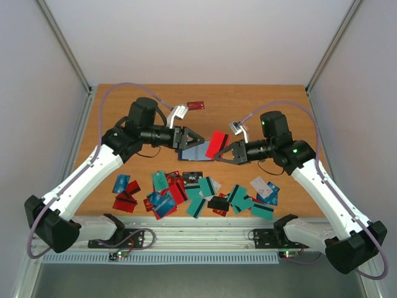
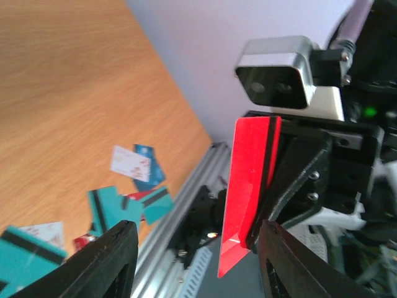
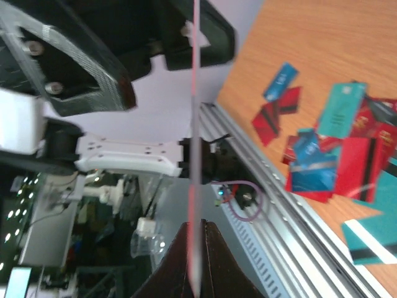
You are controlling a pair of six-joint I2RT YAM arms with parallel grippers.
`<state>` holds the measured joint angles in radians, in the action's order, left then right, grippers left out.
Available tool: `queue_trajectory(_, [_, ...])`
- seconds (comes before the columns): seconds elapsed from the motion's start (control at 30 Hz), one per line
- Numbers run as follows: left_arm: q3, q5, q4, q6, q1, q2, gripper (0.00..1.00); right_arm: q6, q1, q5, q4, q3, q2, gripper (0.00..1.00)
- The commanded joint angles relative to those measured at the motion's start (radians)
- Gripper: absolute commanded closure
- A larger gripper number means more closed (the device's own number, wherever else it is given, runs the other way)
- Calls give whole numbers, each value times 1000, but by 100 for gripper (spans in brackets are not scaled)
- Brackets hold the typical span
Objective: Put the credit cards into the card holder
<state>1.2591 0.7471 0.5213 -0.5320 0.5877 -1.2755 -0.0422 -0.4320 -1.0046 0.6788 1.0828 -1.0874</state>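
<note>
My right gripper (image 1: 219, 154) is shut on a red credit card (image 1: 216, 144) and holds it upright above the table's middle. In the right wrist view the card (image 3: 195, 155) shows edge-on between the closed fingers (image 3: 214, 261). My left gripper (image 1: 197, 141) faces it from the left, jaws wide apart and empty in the left wrist view (image 2: 195, 248), with the red card (image 2: 248, 186) just beyond them. The navy card holder (image 1: 193, 151) lies on the table, far below the left fingers; they do not touch it. Many loose credit cards (image 1: 198, 192) lie near the front edge.
One red card (image 1: 196, 105) lies alone at the back of the table. The loose cards spread in a band from left (image 1: 124, 192) to right (image 1: 265, 191). A metal rail (image 1: 205, 239) runs along the near edge. White walls enclose the table.
</note>
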Motion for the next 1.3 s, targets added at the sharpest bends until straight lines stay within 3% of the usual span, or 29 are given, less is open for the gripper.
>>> queue_trajectory(0.0, [-2,227,-154,-32,-14,18,45,18,5,-199,-102,61,-14,99])
queue_trajectory(0.23, [-23,328,-298,-104,-14,10,53,4,4,-292,-137,86,-23,97])
queue_trajectory(0.37, [-42,366,-405,-183,-14,-10,66,9,4,-309,-137,89,-32,98])
queue_trajectory(0.67, [-47,399,-418,-224,-14,-41,82,53,4,-310,-113,100,-58,97])
queue_trajectory(0.93, [-57,436,-402,-238,-1,-67,85,185,4,-296,41,162,-103,98])
queue_trajectory(1.07, [-53,432,-403,-235,4,-82,100,214,4,-293,73,173,-120,96])
queue_trajectory(1.13, [-55,409,-401,-234,4,-83,100,216,4,-281,74,173,-124,90])
queue_trajectory(1.2, [-48,361,-360,-229,0,-84,100,211,4,-236,72,172,-129,64])
queue_trajectory(1.27, [-26,282,-236,-164,-14,-84,100,192,5,-168,67,169,-142,47])
